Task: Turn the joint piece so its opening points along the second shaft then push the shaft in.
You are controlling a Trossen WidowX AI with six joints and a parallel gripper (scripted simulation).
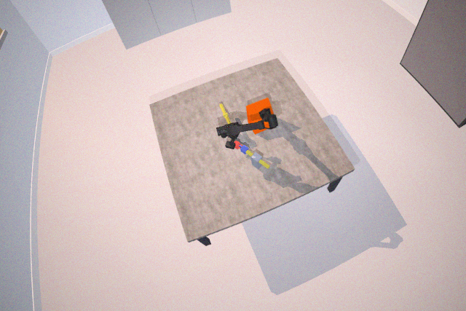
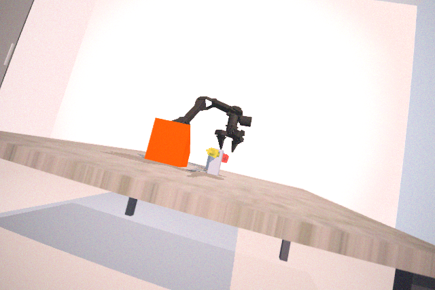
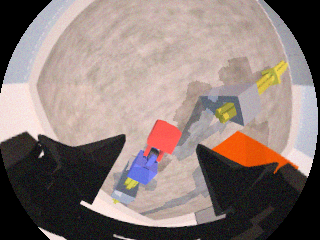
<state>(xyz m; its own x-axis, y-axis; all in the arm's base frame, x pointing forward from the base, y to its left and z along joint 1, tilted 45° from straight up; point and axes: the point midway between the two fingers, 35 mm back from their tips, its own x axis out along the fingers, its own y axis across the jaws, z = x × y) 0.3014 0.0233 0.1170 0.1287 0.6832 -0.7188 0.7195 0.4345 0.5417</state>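
My gripper [image 2: 226, 149] [image 3: 162, 141] is open and empty, above the red joint piece [image 1: 237, 145] [image 2: 225, 158] [image 3: 165, 136]. The piece hangs on the blue hinge part [image 1: 243, 148] [image 3: 143, 169] at the end of the first yellow shaft [image 1: 264, 164] [image 2: 212, 152] [image 3: 131, 182]. That shaft runs through a pale grey block [image 1: 256, 156] [image 2: 214, 167] [image 3: 123, 196]. The second yellow shaft [image 1: 224, 111] [image 3: 270, 78] passes through another grey block [image 3: 248, 102]; its near end stands apart from the red piece. The opening is hidden, so its exact direction cannot be told.
An orange box [image 1: 259, 108] [image 2: 168, 142] [image 3: 245, 150] stands beside the arm's base, to the side of the two shafts. The blocks and box stand on the wood-look table [image 1: 195, 187] [image 2: 245, 188] [image 3: 110, 60]. The arm hides the second block in the top view.
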